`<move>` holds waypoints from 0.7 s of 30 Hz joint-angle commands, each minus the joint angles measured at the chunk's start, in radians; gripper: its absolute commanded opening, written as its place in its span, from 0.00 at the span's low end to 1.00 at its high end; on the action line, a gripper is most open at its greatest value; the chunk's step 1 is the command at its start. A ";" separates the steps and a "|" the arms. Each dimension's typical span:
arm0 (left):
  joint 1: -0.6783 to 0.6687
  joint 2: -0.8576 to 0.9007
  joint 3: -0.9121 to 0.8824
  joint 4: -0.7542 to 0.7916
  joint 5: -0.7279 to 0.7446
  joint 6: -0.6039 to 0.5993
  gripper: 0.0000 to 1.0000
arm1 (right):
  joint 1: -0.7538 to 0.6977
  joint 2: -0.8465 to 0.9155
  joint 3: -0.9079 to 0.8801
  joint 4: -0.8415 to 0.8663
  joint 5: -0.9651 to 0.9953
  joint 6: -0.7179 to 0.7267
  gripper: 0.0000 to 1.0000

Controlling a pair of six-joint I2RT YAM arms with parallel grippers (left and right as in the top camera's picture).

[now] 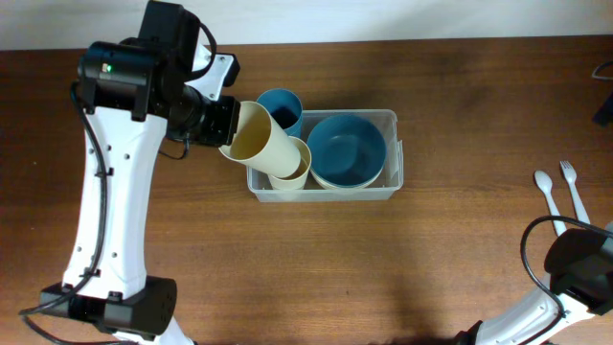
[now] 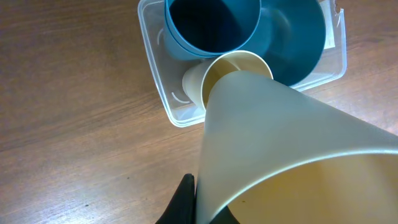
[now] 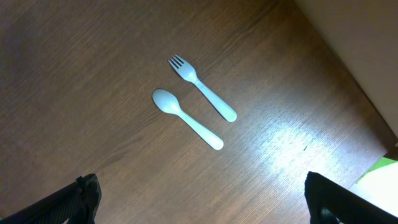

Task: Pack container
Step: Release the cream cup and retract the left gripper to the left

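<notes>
Notably, the brown, wood-grained table [image 1: 460,259] carries the container [image 1: 396,182] at its middle. This is a clear, thin-walled plastic bin with rounded corners, and its long axis runs left to right. It sits just to the right of and below the left gripper [image 1: 225,125], and well apart from the right gripper [image 3: 199,186], so we judge the left arm the nearer.

Inside, a smooth blue bowl [image 1: 346,150] fills the right half. A blue cup [image 1: 280,107] stands in the far-left corner, and a seated cream cup [image 1: 292,171] stands in the near-left corner.

The left gripper is clenched on a tapered cream cup [image 1: 257,144] of smooth plastic. It is tilted, with its mouth toward the gripper and its narrow base aimed at the seated cup's mouth. We cannot tell whether the base has entered. In our judgement the coming move turns on that alignment — the held cup's axis must come upright over the seated one for the two to nest.

The right gripper hangs with its jaws spread wide, grasping nothing. On the bare wood beyond it lie a pale fork [image 3: 202,87] and spoon [image 3: 186,118], side by side and parallel.
</notes>
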 commanded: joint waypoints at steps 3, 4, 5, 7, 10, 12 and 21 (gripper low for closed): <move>-0.002 0.031 0.005 0.003 -0.006 -0.010 0.03 | 0.000 0.003 -0.004 0.000 0.013 0.000 0.99; -0.002 0.035 0.005 0.003 -0.006 -0.010 0.03 | 0.000 0.003 -0.004 0.000 0.012 0.000 0.99; -0.002 0.039 0.005 0.003 -0.006 -0.010 0.03 | 0.000 0.003 -0.005 0.000 0.013 0.000 0.99; -0.002 0.043 0.005 0.003 -0.006 -0.010 0.03 | 0.000 0.003 -0.004 0.000 0.013 0.000 0.99; -0.002 0.045 0.005 0.003 -0.006 -0.010 0.12 | 0.000 0.003 -0.004 0.000 0.013 0.000 0.99; -0.002 0.045 0.005 0.003 -0.006 -0.010 0.29 | 0.000 0.003 -0.004 0.000 0.013 0.000 0.99; -0.002 0.045 0.011 0.049 -0.002 -0.011 0.41 | 0.000 0.003 -0.004 0.000 0.012 0.000 0.99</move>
